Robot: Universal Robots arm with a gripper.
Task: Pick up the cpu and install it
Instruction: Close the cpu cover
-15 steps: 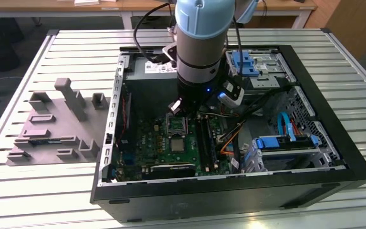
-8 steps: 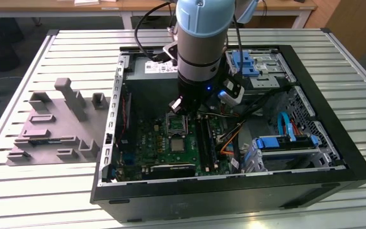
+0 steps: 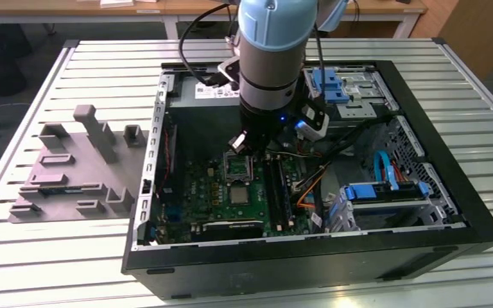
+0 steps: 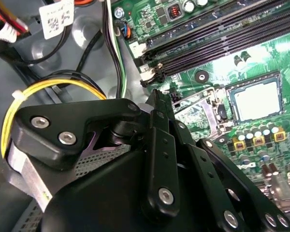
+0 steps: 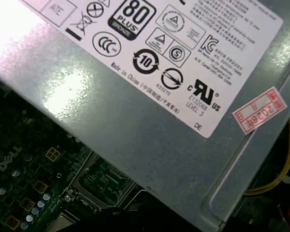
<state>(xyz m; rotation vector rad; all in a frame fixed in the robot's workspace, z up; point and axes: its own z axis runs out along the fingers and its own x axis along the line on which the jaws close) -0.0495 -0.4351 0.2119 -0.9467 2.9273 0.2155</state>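
Observation:
In the exterior view my gripper hangs inside the open black computer case, just above the metal-framed socket on the green motherboard. The second wrist view looks past the black linkage of the gripper at the same socket, which lies close beyond its tip. The socket frame also appears in the first wrist view, with green board inside it. The cpu is visible to me. Beside the opened metal frame this square chip in a dark frame sits in the socket, shining pale under the light.
A grey tray of plastic blocks lies on the slatted table at the exterior view's left. The grey power supply stands right next to the socket. Memory slots, yellow cables and a blue drive cage crowd the case.

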